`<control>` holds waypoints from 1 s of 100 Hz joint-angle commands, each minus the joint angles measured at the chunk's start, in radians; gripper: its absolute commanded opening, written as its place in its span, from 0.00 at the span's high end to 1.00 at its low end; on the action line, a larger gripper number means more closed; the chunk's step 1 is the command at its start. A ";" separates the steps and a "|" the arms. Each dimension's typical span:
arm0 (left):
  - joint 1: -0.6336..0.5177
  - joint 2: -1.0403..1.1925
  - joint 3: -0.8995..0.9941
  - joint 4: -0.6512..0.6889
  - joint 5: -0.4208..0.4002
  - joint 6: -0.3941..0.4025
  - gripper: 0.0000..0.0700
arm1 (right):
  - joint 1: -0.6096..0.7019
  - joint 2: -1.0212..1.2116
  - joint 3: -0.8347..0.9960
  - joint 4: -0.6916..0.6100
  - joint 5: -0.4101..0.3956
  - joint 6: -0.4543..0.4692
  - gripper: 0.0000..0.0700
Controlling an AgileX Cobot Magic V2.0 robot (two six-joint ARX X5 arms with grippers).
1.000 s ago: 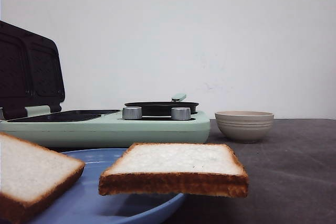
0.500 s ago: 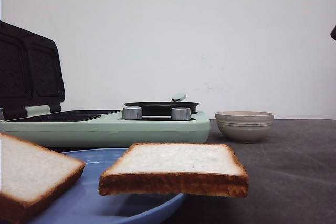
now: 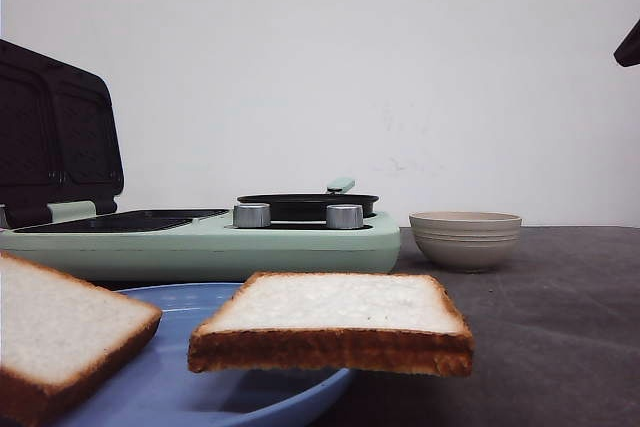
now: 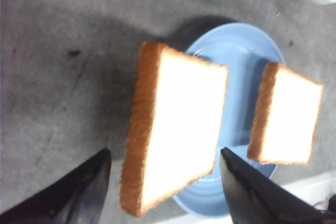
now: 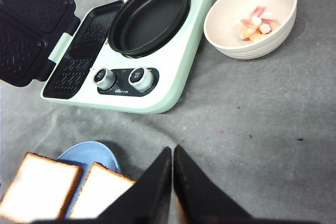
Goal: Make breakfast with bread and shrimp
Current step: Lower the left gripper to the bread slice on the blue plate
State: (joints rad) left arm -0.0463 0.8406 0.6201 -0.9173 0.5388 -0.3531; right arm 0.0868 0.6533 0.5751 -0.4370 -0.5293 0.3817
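Two slices of bread (image 3: 335, 322) are laid side by side on a plate (image 3: 175, 387) at the near edge of the bench (image 3: 560, 327); the right slice (image 5: 100, 192) overhangs the plate's rim. Behind the plate a breakfast maker (image 3: 200, 242) is set, its lid (image 3: 55, 132) raised at the left and a pan (image 3: 305, 204) seated on its right half. A bowl (image 3: 465, 239) is placed just right of it, with shrimp (image 5: 257, 24) held inside.

Plain white wall (image 3: 400, 67) behind dark grey matte tabletop (image 3: 560, 327); even, soft light, faint scuffs on wall just above tabletop.
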 commanded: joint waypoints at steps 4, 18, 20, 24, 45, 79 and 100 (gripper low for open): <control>0.000 0.021 0.016 -0.019 0.010 0.032 0.48 | 0.005 0.005 0.018 0.010 -0.006 -0.024 0.89; 0.000 0.046 0.016 -0.040 0.008 0.056 0.48 | 0.005 0.005 0.018 0.011 -0.005 -0.024 0.67; 0.000 0.050 0.016 -0.039 0.010 0.059 0.48 | 0.005 0.005 0.018 0.011 -0.005 -0.024 0.67; 0.000 0.060 0.016 -0.038 0.010 0.065 0.48 | 0.005 0.005 0.018 0.014 -0.005 -0.024 0.67; -0.001 0.145 0.016 -0.026 0.022 0.087 0.48 | 0.005 0.005 0.018 0.018 -0.005 -0.024 0.67; -0.035 0.325 0.016 0.017 0.093 0.151 0.48 | 0.005 0.005 0.018 0.018 -0.005 -0.024 0.67; -0.061 0.393 0.016 0.066 0.114 0.154 0.48 | 0.005 0.005 0.018 0.018 -0.005 -0.024 0.67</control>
State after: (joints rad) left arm -0.1020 1.2156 0.6201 -0.8646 0.6319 -0.2184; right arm 0.0898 0.6533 0.5751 -0.4294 -0.5301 0.3702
